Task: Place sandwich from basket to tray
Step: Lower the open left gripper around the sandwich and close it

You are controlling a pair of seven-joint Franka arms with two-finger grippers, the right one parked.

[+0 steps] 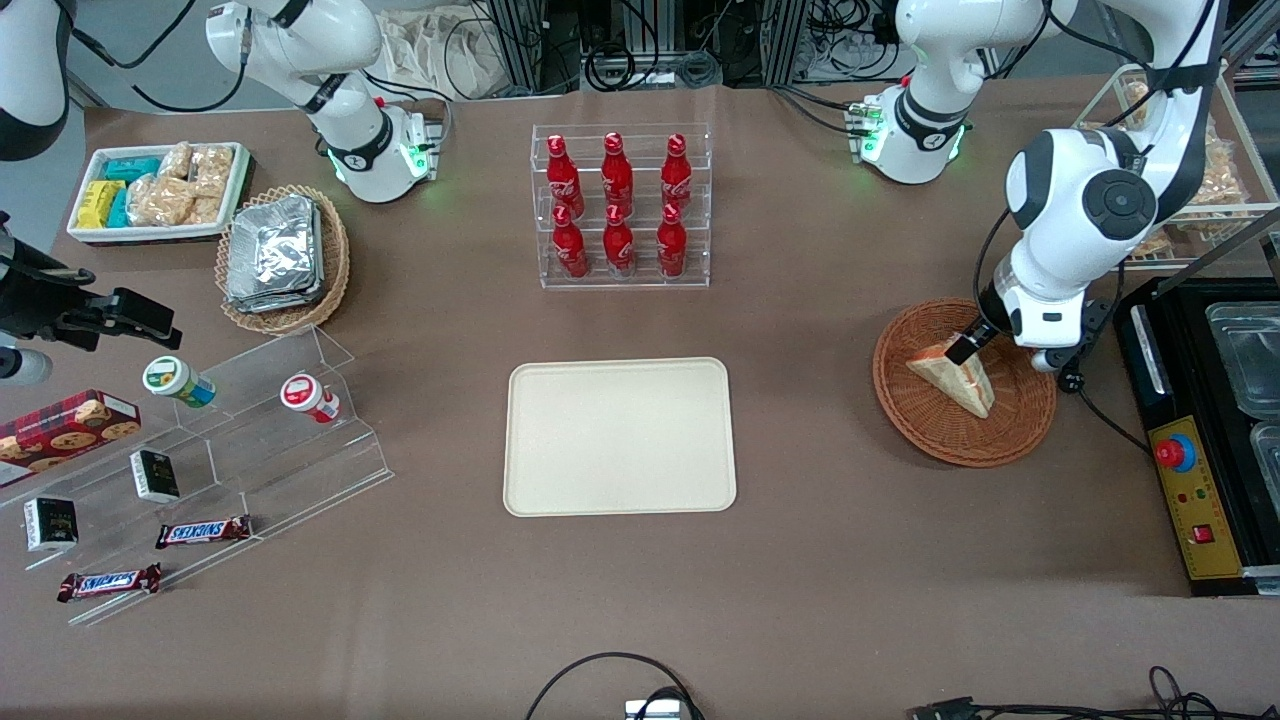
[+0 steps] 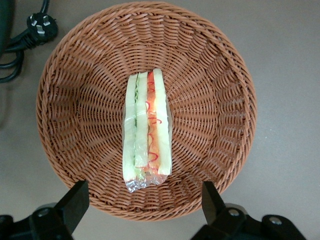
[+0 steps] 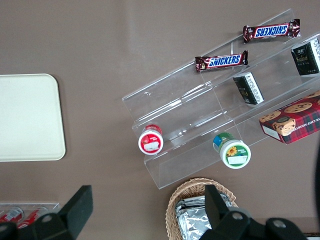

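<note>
The sandwich (image 1: 955, 377) is a clear-wrapped white bread wedge lying in the reddish-brown wicker basket (image 1: 940, 432), toward the working arm's end of the table. The left wrist view shows its red, orange and green edge facing up (image 2: 147, 125), in the middle of the basket (image 2: 210, 100). My left gripper (image 1: 1003, 352) hangs well above the basket, open and empty. Its fingers (image 2: 76, 196) stand wide apart over the basket's rim, at the sandwich's foil-crimped end, and the gripper (image 2: 144, 195) touches nothing. The cream tray (image 1: 620, 436) lies flat and bare at mid-table; it also shows in the right wrist view (image 3: 27, 117).
A clear rack of red bottles (image 1: 620, 205) stands farther from the camera than the tray. A black machine with a red button (image 1: 1195, 450) sits beside the basket at the table's end. A power plug (image 2: 40, 22) lies by the basket. A wire rack of bagged snacks (image 1: 1215, 175) stands nearby.
</note>
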